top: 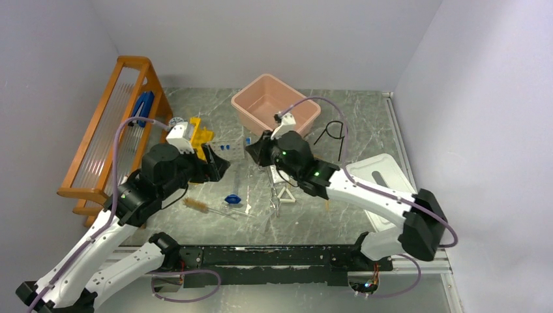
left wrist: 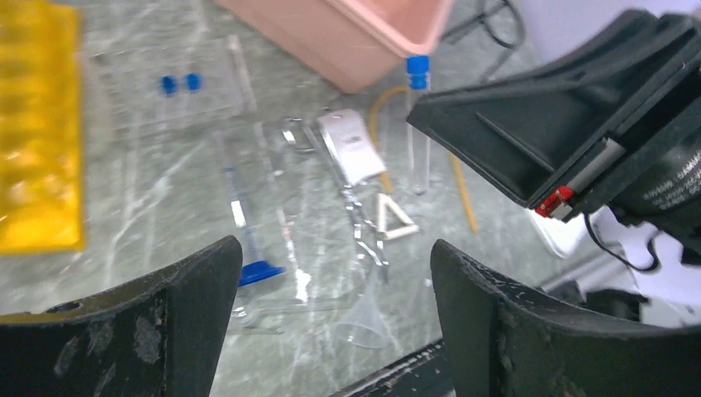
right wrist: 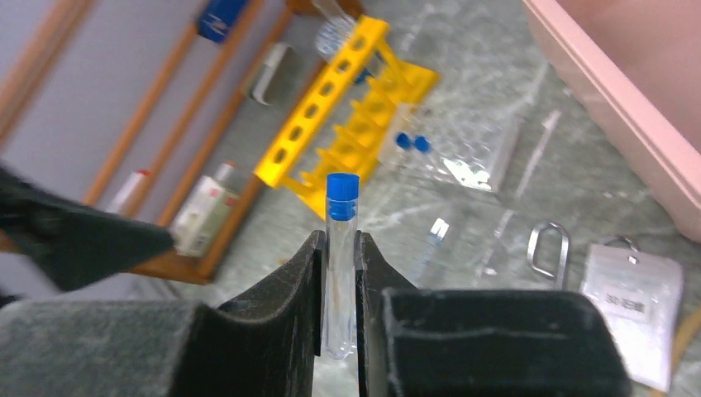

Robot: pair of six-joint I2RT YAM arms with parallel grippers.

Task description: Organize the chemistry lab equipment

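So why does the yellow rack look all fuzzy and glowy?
Left wrist view: the yellow tube rack sits at the picture's edge, blurred and overbright. Right wrist view: it is only a bit soft, while the blue-capped tube up close is crisp. Top view: the light is even and the shadows are soft.

Your left arm (top: 91, 251) & right arm (top: 368, 195) had white links w/ black joints, lilac cables (top: 117, 163), green LEDs (top: 317, 174); fingers (left wrist: 529, 331) were matte black, scuffed.
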